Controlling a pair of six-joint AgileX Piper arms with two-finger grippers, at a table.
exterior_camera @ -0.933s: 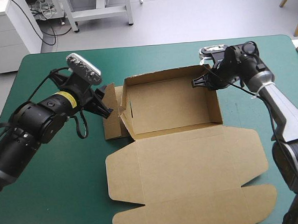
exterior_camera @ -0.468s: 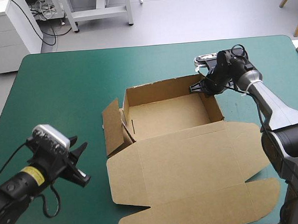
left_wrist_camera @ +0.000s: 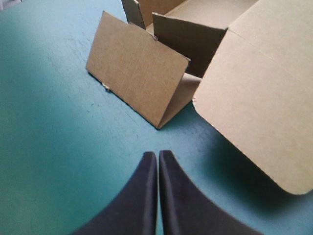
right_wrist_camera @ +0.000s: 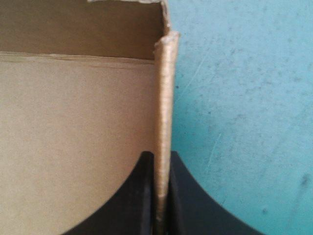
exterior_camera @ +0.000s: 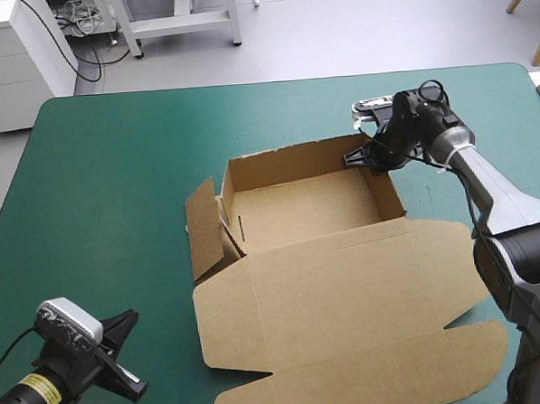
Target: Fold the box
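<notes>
The brown box (exterior_camera: 298, 210) stands mid-table as an open tray with its far and right walls raised. Its lid (exterior_camera: 348, 315) lies flat toward the table's front. A loose left flap (exterior_camera: 202, 228) stands tilted outward, and in the left wrist view this flap (left_wrist_camera: 137, 73) is well ahead of my fingers. My left gripper (exterior_camera: 129, 354) (left_wrist_camera: 157, 157) is shut on nothing, low over the cover near the front left corner. My right gripper (exterior_camera: 363, 156) (right_wrist_camera: 162, 159) is shut on the box's right wall (right_wrist_camera: 164, 93) at its far end, one finger inside and one outside.
Teal-green cover (exterior_camera: 97, 193) stretches between my left gripper and the box. The lid's rounded corner (left_wrist_camera: 288, 181) lies ahead of the left gripper, to one side. The lid's front flaps (exterior_camera: 370, 378) reach almost to the table's front edge.
My left arm has pulled back from the box's left flap to the table's front left corner. The box shifted slightly earlier. The right gripper keeps its hold on the wall.
</notes>
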